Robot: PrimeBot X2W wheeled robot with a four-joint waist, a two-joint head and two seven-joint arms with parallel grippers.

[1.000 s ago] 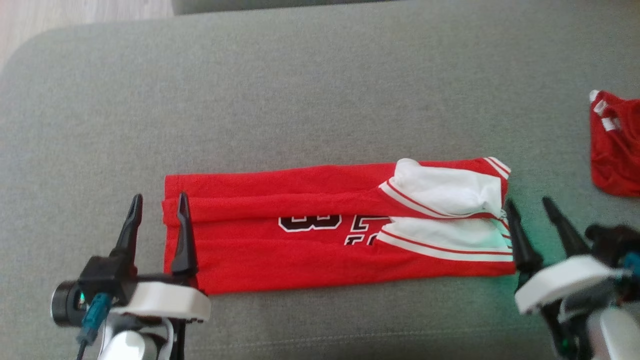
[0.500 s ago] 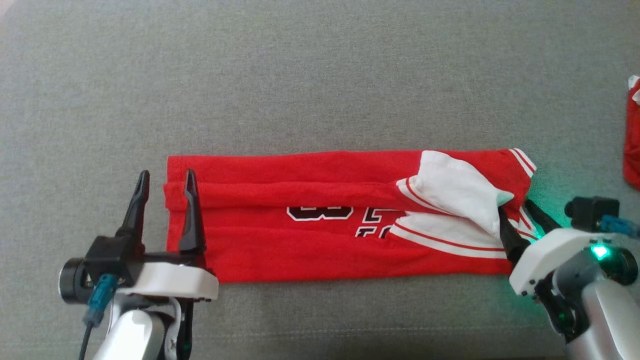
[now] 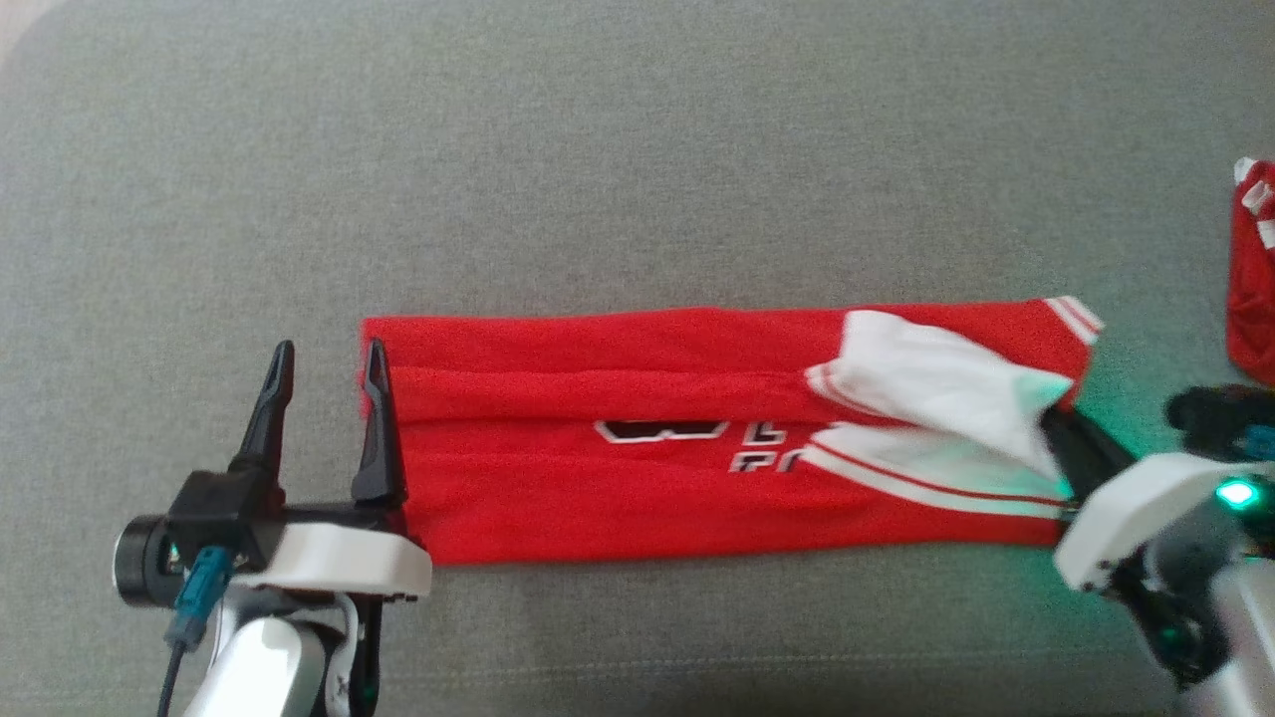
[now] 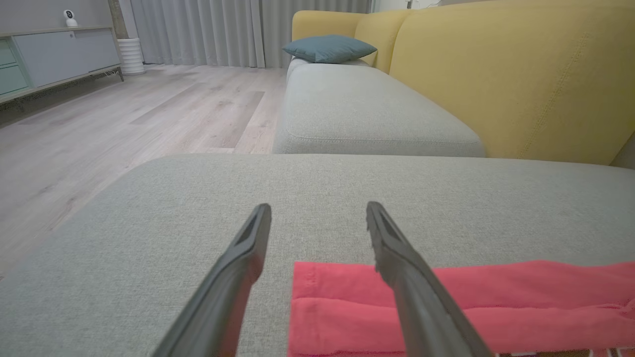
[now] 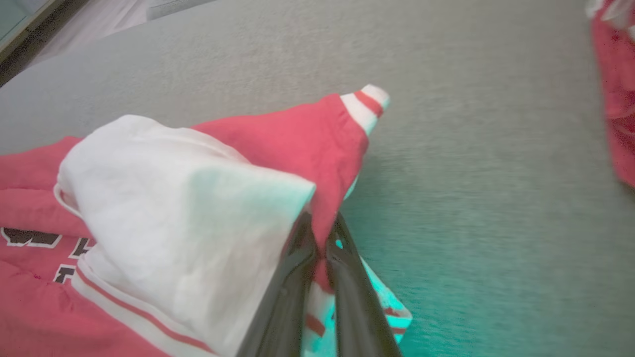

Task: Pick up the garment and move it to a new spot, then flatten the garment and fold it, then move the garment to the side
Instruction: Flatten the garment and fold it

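Note:
The garment (image 3: 637,438) is a red jersey with white striped trim and dark lettering, folded into a long strip lying across the grey cushion (image 3: 598,179). My right gripper (image 3: 1058,430) is shut on the garment's right end (image 5: 327,198), pinching red and white cloth between its dark fingers (image 5: 292,277). My left gripper (image 3: 324,354) stands open at the garment's left end, one finger (image 3: 374,428) over the red edge and the other over bare cushion. In the left wrist view the left gripper (image 4: 317,213) straddles the garment's corner (image 4: 347,297).
Another red cloth with white trim (image 3: 1253,269) lies at the cushion's right edge (image 5: 615,89). A yellow sofa back (image 4: 506,74), a second grey seat (image 4: 367,109) with a teal pillow (image 4: 328,48) and wood floor (image 4: 124,119) lie beyond the left end.
My right gripper moved onto the garment's right end and shut on it. The garment shifted slightly right. The head camera tilted; the left gripper stayed open in place.

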